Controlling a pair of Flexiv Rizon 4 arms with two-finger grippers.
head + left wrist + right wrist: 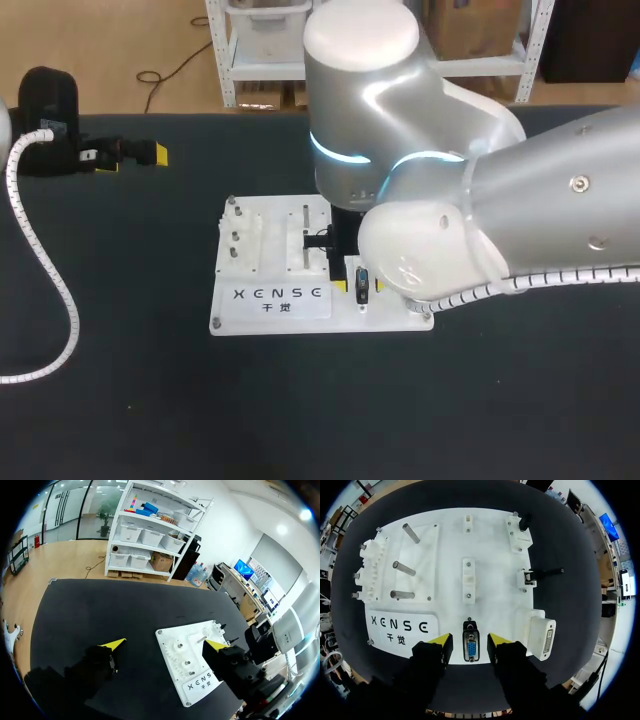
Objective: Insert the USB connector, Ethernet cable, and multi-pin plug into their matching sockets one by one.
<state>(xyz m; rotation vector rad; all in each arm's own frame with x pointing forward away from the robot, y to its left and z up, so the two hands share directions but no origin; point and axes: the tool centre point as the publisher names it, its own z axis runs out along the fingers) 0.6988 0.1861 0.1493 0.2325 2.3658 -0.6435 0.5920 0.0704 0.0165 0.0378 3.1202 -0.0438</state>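
Right pincer (470,641): open, yellow tips either side of the plug (471,649), a slim gap showing on each flank; neither finger seems to touch it.
Plug: multi-pin, blue face toward the wrist camera, standing upright at the near edge of the board (490,555), just beside the printed label.
Seating: cannot tell whether the plug is fully home in its socket.
White block (541,637): a second multi-pin face, just beside the right finger, at the board's corner.
Other connectors: two small black pieces (524,522) (545,571) at blocks along the right side of the board; too small to tell USB from Ethernet.
Risk 1: if the fingers close off-centre, one pad lands first and tips the plug, bending pins.
Risk 2: a lift with a finger dragging on the shell could pull a half-seated plug out.
Risk 3: the right finger may clip the white block on any sideways move.
Left pincer (165,644): fingers wide apart, holding nothing, well away from the board over the bare table (120,400).
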